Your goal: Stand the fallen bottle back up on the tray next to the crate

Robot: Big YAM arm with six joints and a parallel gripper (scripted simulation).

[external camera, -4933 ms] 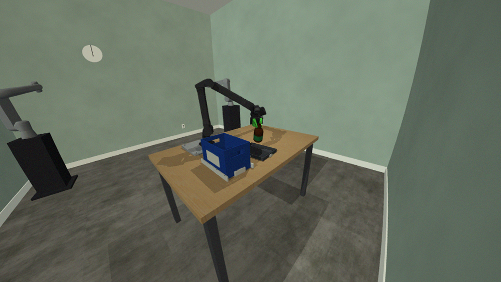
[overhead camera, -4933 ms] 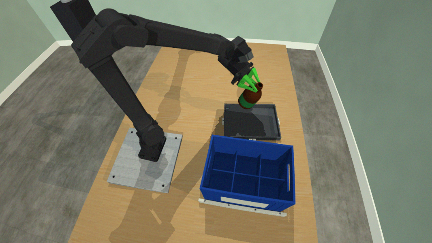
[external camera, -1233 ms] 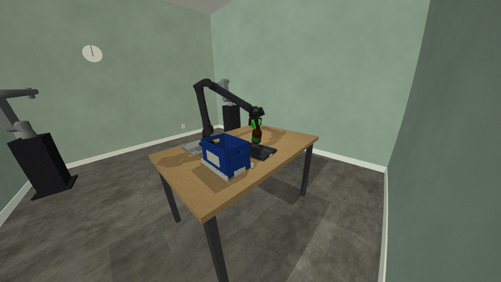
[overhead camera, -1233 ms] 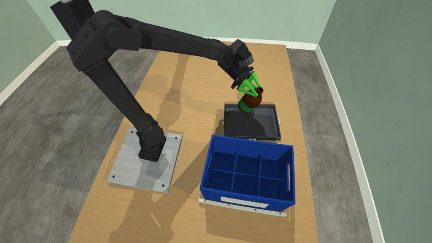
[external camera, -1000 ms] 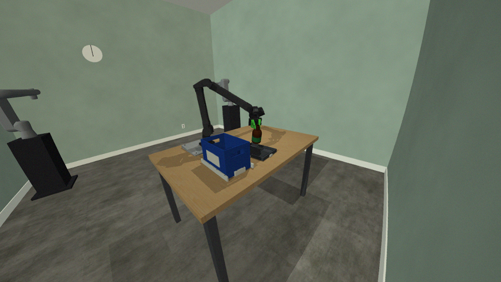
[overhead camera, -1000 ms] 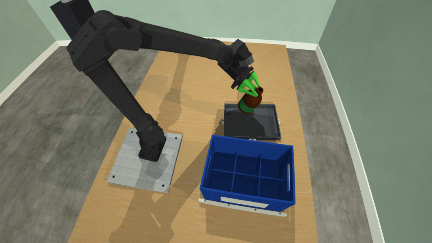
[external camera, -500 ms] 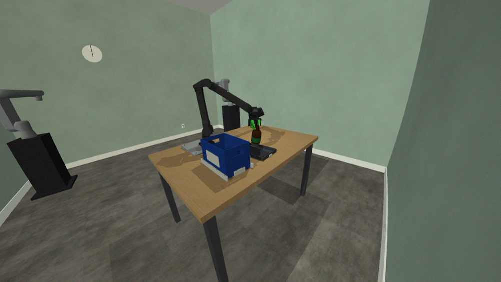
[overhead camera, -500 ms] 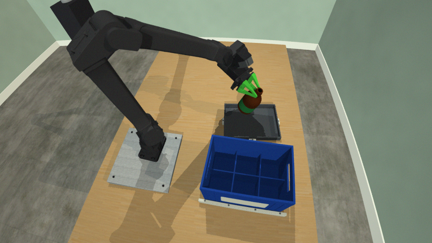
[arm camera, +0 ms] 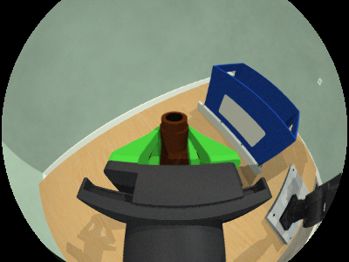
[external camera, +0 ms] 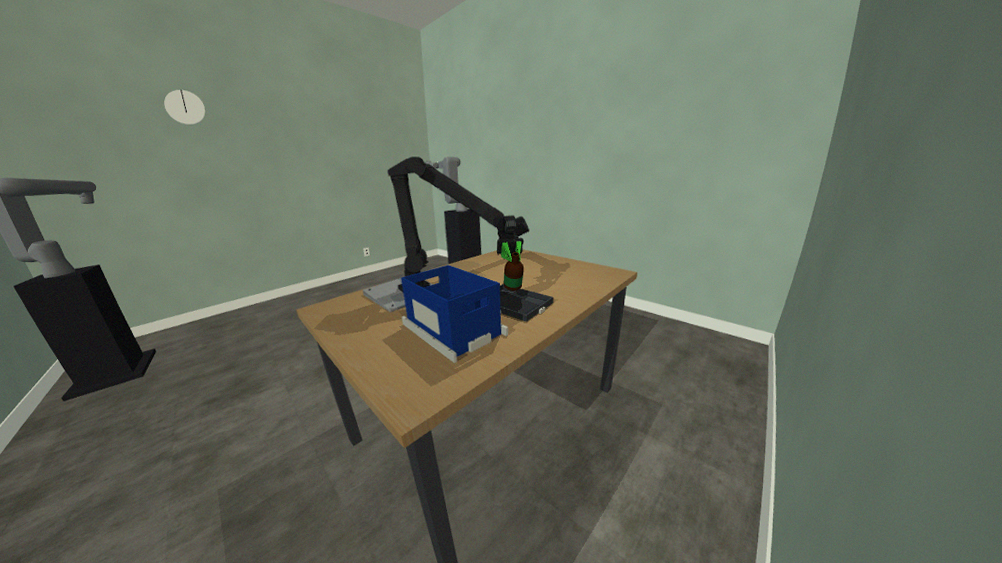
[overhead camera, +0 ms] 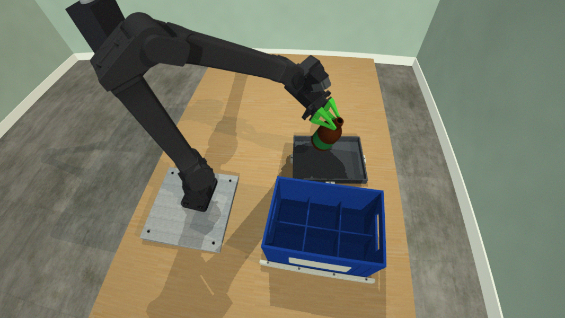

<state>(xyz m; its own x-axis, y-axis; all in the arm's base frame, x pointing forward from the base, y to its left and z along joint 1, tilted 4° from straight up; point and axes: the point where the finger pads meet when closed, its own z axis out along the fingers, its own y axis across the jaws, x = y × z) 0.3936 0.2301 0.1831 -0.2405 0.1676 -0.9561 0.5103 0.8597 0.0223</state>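
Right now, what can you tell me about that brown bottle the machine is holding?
The bottle is dark brown, glassy-looking, with a round body, a green band around its lower part and a narrow neck with an open mouth. It is upright, at most slightly tilted, over the far corner of the dark tray. The green fingers of the gripper are shut on its neck. Whether its base touches the tray cannot be told.
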